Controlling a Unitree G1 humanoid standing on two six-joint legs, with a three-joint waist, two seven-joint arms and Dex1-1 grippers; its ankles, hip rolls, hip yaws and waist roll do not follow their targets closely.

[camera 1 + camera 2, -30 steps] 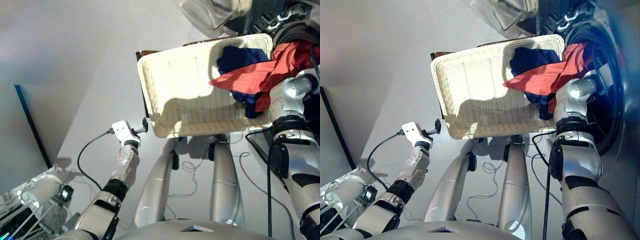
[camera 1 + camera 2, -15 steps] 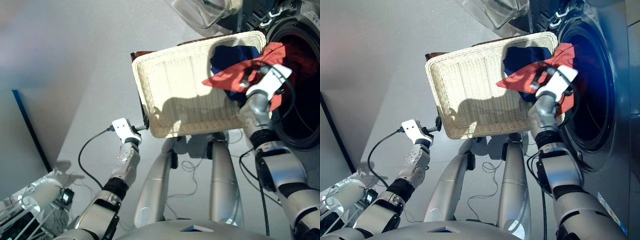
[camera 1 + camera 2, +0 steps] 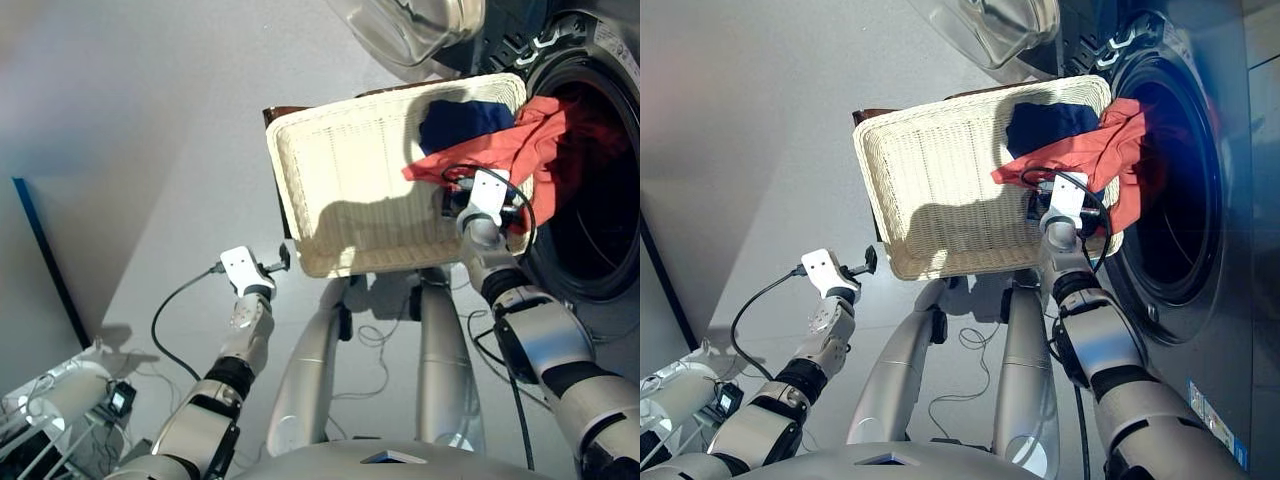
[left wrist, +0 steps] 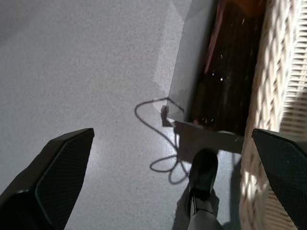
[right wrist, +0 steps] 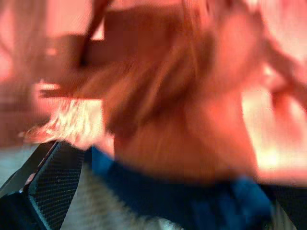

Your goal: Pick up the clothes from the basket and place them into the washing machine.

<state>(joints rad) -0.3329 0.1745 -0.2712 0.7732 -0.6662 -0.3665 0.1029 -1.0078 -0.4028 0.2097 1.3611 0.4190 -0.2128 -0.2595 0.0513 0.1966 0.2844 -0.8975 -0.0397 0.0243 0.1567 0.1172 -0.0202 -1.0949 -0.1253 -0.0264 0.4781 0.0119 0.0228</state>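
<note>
In the left eye view the wicker basket (image 3: 350,190) sat at the upper centre, its right end close against the washing machine (image 3: 590,190), whose dark porthole opened at the upper right; that closeness probably kept the carry short. The orange-red garment (image 3: 500,155) draped from the basket's right end over the rim into the porthole, half delivered by the look of it, with the navy garment (image 3: 465,120) behind it in the basket. No black garment could be made out. The right claw (image 3: 478,205) hung under the orange-red cloth at the basket's right edge; whether it gripped anything could not be told. The left claw (image 3: 282,258) waited off the basket's lower left corner, presumably parked clear.

The left wrist view alone showed that the left claw was released, its fingers (image 4: 53,177) spread wide over bare floor (image 4: 86,72) beside the wicker wall.

The right wrist view added closeness: orange-red cloth filled the frame with a navy band beneath.
</note>
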